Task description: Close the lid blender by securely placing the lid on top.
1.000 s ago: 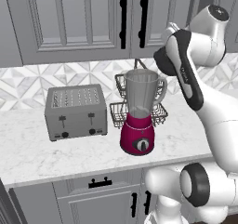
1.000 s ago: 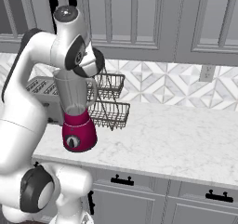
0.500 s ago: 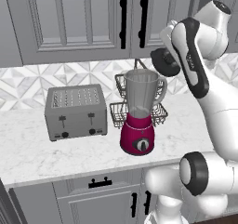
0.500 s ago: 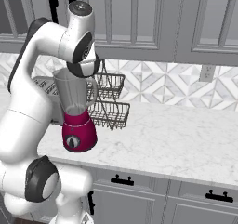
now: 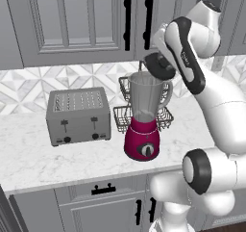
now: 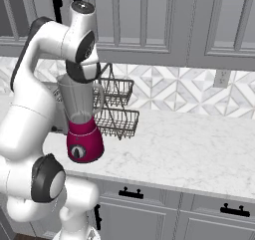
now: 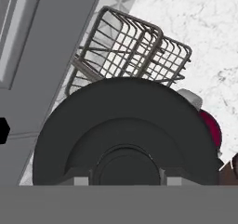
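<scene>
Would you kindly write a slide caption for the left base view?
Panda arm holds the black lid tilted just above the blender jar's rim, beside the toaster.

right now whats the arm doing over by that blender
The white arm is carrying the small round black lid in its tool, holding it tilted just above the rim of the clear tapered jar on the magenta-based blender. The lid is not yet seated. A grey toaster and a wire basket stand nearby on the marble counter.
</scene>
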Available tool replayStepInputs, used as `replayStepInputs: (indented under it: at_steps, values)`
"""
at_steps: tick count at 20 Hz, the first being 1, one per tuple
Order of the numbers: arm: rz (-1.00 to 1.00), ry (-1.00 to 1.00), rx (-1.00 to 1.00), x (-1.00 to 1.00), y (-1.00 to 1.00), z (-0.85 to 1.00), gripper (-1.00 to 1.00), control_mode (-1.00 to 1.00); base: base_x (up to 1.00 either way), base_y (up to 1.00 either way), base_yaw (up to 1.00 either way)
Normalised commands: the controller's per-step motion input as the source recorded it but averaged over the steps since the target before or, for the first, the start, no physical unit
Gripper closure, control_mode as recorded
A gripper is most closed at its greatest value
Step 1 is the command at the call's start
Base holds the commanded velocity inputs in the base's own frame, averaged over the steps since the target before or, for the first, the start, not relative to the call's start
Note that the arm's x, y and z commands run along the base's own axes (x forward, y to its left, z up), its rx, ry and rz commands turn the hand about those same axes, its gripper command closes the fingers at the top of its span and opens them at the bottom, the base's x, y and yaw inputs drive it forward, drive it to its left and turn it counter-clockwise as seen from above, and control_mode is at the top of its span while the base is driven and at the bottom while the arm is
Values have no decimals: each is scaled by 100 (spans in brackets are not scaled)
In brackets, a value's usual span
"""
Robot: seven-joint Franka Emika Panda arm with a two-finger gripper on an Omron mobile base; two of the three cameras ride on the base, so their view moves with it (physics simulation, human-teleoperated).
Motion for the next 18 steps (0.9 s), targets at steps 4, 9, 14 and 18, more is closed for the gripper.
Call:
replayStepInputs:
  at_steps: [4, 9, 14, 18]
  values:
    - [20, 7, -9, 11, 45, 0, 100, -100, 0, 0, 0]
    - [24, 0, -17, 0, 33, 0, 100, -100, 0, 0, 0]
    - [14, 1, -13, 4, 2, 0, 100, -100, 0, 0, 0]
    - [6, 2, -10, 5, 9, 0, 100, -100, 0, 0, 0]
